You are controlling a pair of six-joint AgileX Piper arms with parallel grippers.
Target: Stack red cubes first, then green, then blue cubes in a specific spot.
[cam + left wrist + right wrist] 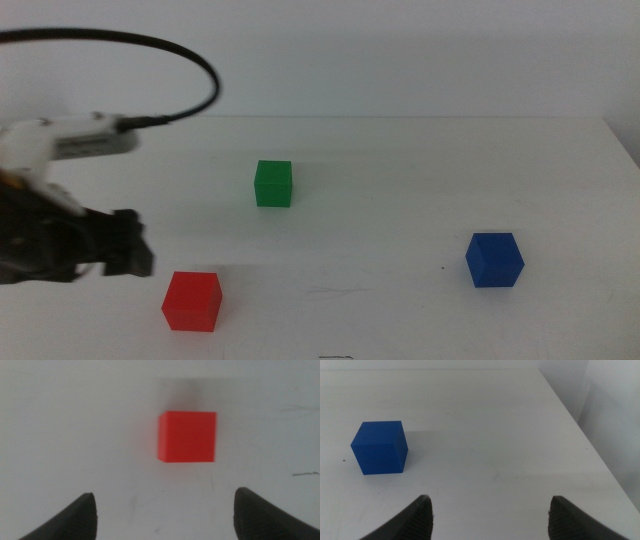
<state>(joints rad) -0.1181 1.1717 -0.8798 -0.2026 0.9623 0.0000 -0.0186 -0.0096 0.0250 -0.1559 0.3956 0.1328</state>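
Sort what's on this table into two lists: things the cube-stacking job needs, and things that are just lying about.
Part of the job:
- red cube, nearest the left gripper, whose jaws are open
- green cube, farther back
- blue cube, seen ahead of the open right gripper
- white table, where the stack goes

Just lying about:
- nothing loose; only the left arm's black cable shows

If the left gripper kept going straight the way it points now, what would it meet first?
Most likely the red cube: the left gripper, jaws open, has it roughly centred ahead on the white table, nothing between. How far ahead is unclear.
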